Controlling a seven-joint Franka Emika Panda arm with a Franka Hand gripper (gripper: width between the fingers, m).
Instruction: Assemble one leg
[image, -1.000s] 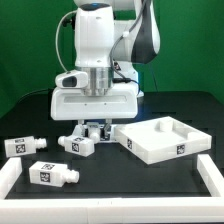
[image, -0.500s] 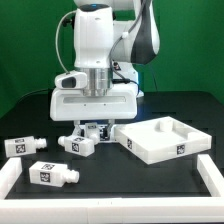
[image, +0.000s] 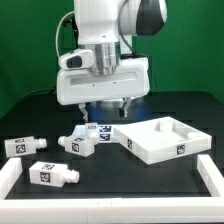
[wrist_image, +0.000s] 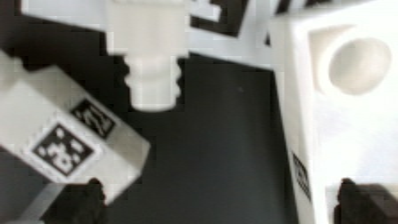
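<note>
Two white legs lie side by side in the middle of the black table, one (image: 80, 143) in front and one (image: 100, 131) behind it. My gripper (image: 109, 111) hangs open and empty above them. In the wrist view a leg's round stub (wrist_image: 155, 80) points toward my gripper (wrist_image: 222, 205). A second leg with its tag (wrist_image: 66, 143) lies beside it. Both dark fingertips (wrist_image: 80, 203) stand wide apart with bare table between them. The white tabletop (image: 160, 140) lies at the exterior view's right, and its rim also shows in the wrist view (wrist_image: 294, 120).
Two more legs lie at the exterior view's left, one (image: 22, 147) farther back and one (image: 52, 172) nearer the front. A white rail (image: 110, 212) borders the table's front, with raised ends at both sides.
My gripper has risen from down among the two middle legs to well above them. It holds nothing. The legs and the tabletop have stayed where they were.
</note>
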